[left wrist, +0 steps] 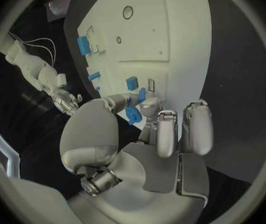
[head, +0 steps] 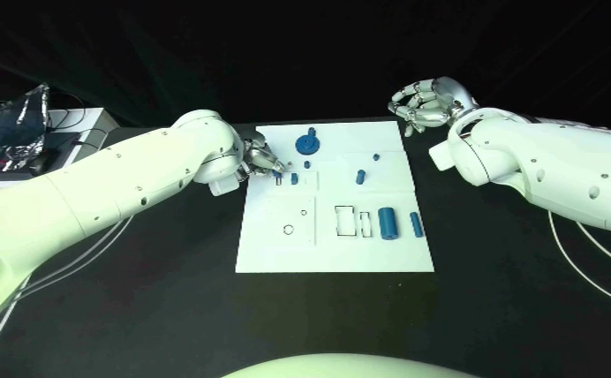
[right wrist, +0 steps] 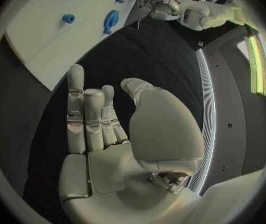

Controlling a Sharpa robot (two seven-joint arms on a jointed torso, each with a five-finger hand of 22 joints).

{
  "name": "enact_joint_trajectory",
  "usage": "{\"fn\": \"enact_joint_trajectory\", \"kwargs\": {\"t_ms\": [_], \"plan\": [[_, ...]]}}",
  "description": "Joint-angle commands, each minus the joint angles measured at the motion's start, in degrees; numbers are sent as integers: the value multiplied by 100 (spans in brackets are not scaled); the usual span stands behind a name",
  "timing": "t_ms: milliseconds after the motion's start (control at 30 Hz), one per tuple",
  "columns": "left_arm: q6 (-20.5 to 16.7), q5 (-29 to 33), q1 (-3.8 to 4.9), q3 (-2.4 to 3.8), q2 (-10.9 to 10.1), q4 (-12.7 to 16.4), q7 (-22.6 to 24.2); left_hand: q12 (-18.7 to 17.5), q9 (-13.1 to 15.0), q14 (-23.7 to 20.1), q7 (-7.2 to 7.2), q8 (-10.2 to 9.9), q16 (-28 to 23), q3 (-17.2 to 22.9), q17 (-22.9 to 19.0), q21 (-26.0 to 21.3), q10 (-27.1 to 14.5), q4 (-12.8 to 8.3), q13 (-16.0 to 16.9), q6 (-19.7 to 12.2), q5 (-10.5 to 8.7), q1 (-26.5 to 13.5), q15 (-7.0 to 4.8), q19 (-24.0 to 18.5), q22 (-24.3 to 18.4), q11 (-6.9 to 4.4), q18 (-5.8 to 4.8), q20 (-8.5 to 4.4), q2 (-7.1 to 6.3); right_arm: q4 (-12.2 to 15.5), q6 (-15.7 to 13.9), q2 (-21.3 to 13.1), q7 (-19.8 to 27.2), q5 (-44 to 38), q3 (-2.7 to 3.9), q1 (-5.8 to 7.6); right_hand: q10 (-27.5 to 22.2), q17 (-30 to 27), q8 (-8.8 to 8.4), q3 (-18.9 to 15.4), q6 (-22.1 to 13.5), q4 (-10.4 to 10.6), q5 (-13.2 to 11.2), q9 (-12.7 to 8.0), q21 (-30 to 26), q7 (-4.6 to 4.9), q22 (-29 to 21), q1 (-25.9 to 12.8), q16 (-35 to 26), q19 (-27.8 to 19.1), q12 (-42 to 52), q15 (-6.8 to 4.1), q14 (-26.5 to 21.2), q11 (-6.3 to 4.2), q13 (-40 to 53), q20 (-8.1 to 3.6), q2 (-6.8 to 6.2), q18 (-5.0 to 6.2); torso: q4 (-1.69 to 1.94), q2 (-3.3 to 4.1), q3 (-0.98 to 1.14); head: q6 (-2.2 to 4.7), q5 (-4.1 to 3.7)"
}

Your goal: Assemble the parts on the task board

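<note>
Head view, board: the white task board [head: 334, 237] lies mid-table on the black table [head: 153, 307].
Head view, parts: a blue disc part [head: 307, 142] at the far edge; two blue cylinders [head: 387, 223] near the right edge.
Head view, left hand: the left hand [head: 261, 160] sits at the board's left edge, beside a small blue peg [head: 294, 178].
Left wrist view: fingertips [left wrist: 150, 106] pinch a small blue part [left wrist: 133, 115] over the board.
Head view, right hand: the right hand [head: 426, 102] hovers off the board's far right corner.
Right wrist view: fingers [right wrist: 84, 115] apart and upright, holding nothing.
</note>
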Motion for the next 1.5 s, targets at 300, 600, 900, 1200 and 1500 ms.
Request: {"fn": "enact_joint_trajectory", "kwargs": {"t_ms": [300, 600, 900, 1200, 1500], "plan": [[-251, -525, -148, -49, 16, 106, -31, -30, -1, 572, -63, -13, 19, 905, 1472, 30, 38, -938, 12, 79, 24, 21, -34, 46, 359, -7, -122, -9, 65, 27, 24, -10, 69, -65, 3, 1, -2, 5, -18, 45, 2, -2, 23, 5, -19, 11, -5, 2, -12, 55, -10, 17, 24, -10, -5, 1, -47, 69, -3, 3, -4, -55, 20], [-214, -587, -186, -62, 37, 130, 12, -41, -3, 572, -64, -16, 18, 902, 1470, 23, 36, -938, -2, 84, 27, 21, -35, 40, 349, -8, -119, -11, 66, 20, 48, -7, 66, -65, 4, 1, 6, 16, -21, 50, 4, 0, 26, 7, -23, 11, -8, -9, -12, 60, -2, 17, 29, -10, 0, 1, -46, 69, 4, 5, -9, -81, 9], [-37, -736, -201, -95, 26, 165, 25, -59, -4, 571, -64, -20, 18, 900, 1469, 20, 27, -938, -27, 85, 25, 23, -36, 36, 344, -8, -117, -12, 69, 13, 58, -7, 66, -65, 4, 1, 8, 19, -21, 52, 6, 2, 26, 8, -25, 11, -9, -14, -13, 61, -1, 17, 32, -10, -2, 1, -46, 68, 3, 3, -8, -105, 8], [58, -896, -211, -114, -20, 255, 17, -65, -4, 571, -64, -22, 18, 899, 1469, 16, 23, -939, -36, 85, 24, 24, -36, 32, 338, -8, -116, -13, 69, 6, 64, -8, 66, -65, 4, 1, 8, 19, -21, 52, 6, 2, 26, 8, -25, 11, -9, -14, -13, 61, -1, 17, 32, -10, -2, 1, -46, 68, 1, 3, -6, -121, 16], [58, -969, -230, -117, -46, 305, 11, -71, -7, 570, -64, -28, 16, 898, 1466, 13, 24, -941, -39, 85, 11, 35, -37, 29, 334, -9, -114, -14, 76, 2, 88, -12, 71, -56, 3, 0, 8, 23, -22, 52, 9, 5, 25, 9, -27, 10, -11, -25, -15, 64, -2, 17, 35, -10, -7, 0, -47, 68, 2, 3, -7, -125, 38]]}}
